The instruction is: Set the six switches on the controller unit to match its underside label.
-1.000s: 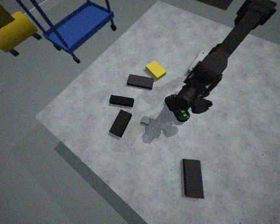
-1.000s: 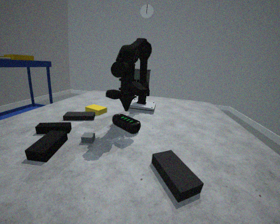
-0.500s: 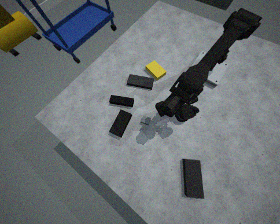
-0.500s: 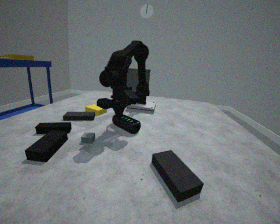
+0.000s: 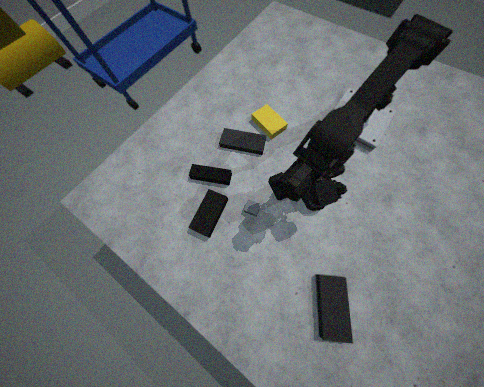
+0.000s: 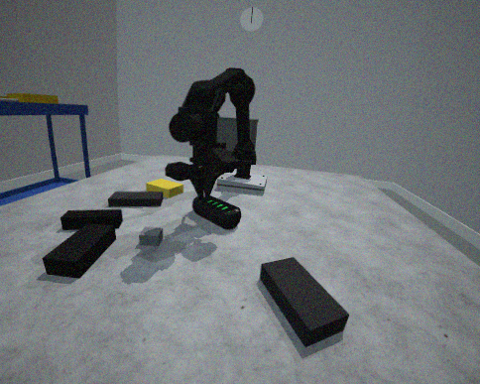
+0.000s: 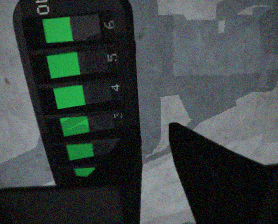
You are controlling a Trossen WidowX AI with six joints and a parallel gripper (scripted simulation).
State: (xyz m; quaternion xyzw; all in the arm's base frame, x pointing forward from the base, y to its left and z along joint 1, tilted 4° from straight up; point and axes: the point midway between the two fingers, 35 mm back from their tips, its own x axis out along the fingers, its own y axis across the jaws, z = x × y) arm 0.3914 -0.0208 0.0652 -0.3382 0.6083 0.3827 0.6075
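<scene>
The dark controller unit (image 6: 216, 212) sits on its base, switches up. In the top view the arm covers it. The wrist view shows a column of green switch ends on the left, with the numbers 6, 5 and 4 readable on the right and "ON" at the top left. Which ends are pressed down is hard to tell. The near end is hidden by a finger, and the underside label is hidden. My gripper (image 6: 203, 196) (image 7: 153, 132) is partly open and holds nothing. It points down at the unit's far left end in the exterior view, one finger overlapping the unit in the wrist view.
A yellow block (image 5: 269, 119) (image 6: 165, 188) and several dark blocks lie to the left, one being a slanted block (image 5: 208, 213) (image 6: 80, 251). A small grey block (image 5: 251, 208) (image 6: 151, 236) is nearer. A larger dark block (image 5: 334, 309) (image 6: 303, 298) lies at the front right.
</scene>
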